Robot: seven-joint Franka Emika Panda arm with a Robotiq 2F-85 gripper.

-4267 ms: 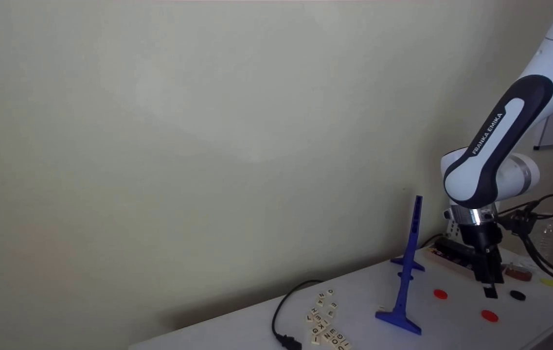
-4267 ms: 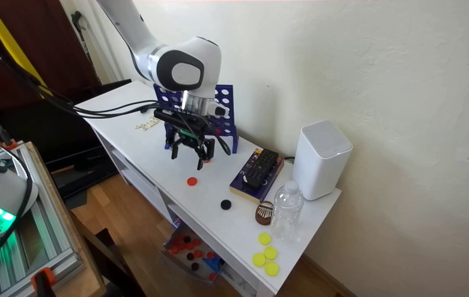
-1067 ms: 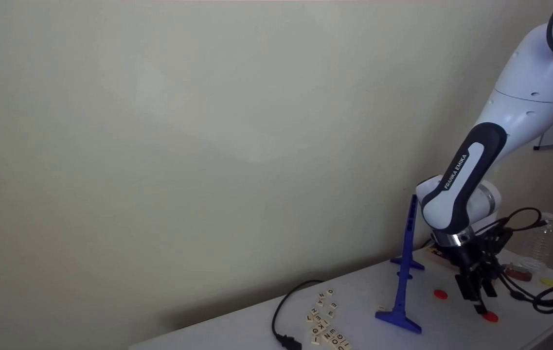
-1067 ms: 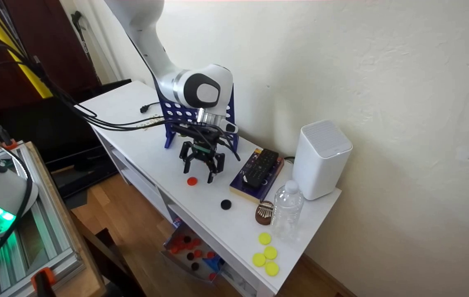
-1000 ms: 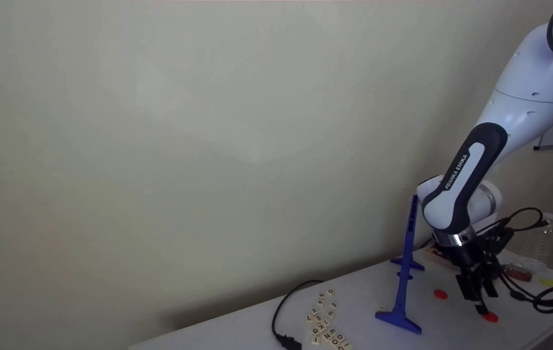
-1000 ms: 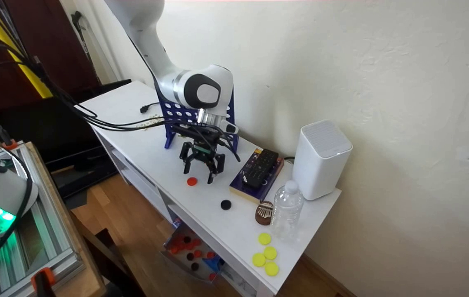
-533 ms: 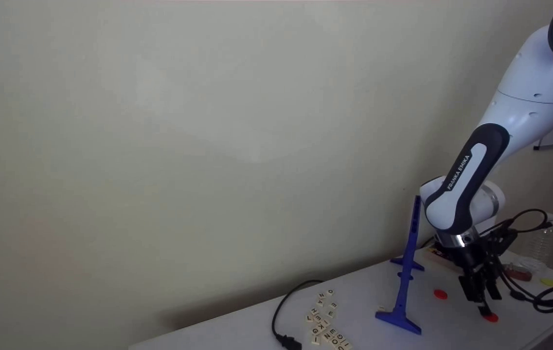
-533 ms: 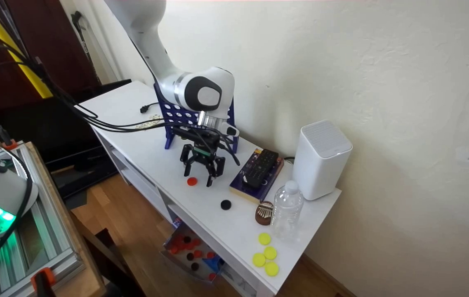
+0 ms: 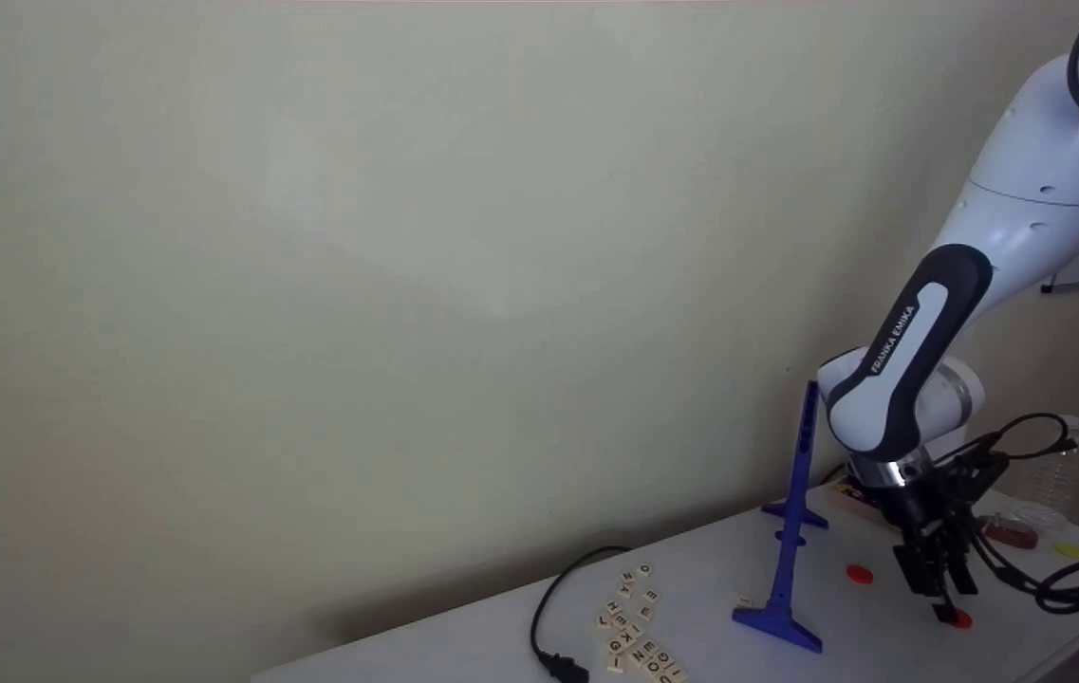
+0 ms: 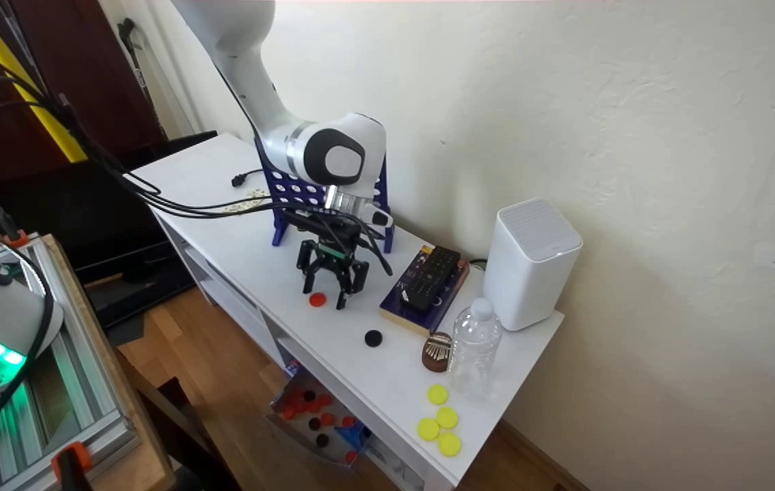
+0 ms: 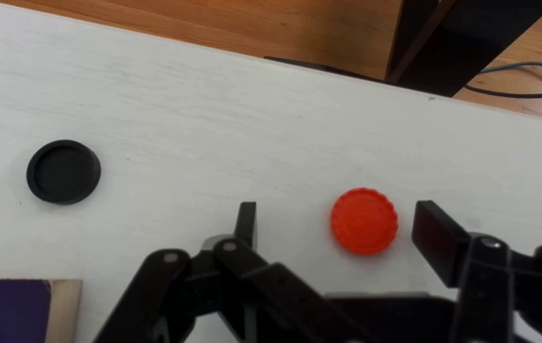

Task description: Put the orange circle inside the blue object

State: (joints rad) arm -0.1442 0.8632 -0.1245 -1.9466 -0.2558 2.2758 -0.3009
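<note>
Now the orange circle (image 11: 364, 221) lies flat on the white table (image 11: 194, 128), broad face up — round, so no long axis — between my parted fingers (image 11: 433, 240), holding nothing. I've come down over it, so a pinch seems next; the upright blue rack (image 9: 794, 512), apart, will likely need it on edge.

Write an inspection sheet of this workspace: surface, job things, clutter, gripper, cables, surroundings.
Surface: white tabletop, items spread along it.
Job things: red-orange disc flat on tabletop, blue holed rack upright, disc not inside.
Clutter: another red disc, black disc, yellow discs, letter tiles, book under remote, thumb piano, bottle, white box.
Gripper: open, red-orange disc between its fingers in wrist view.
Cables: black cables beside arm, plug cord on tabletop.
Surroundings: wall, wooden floor.
</note>
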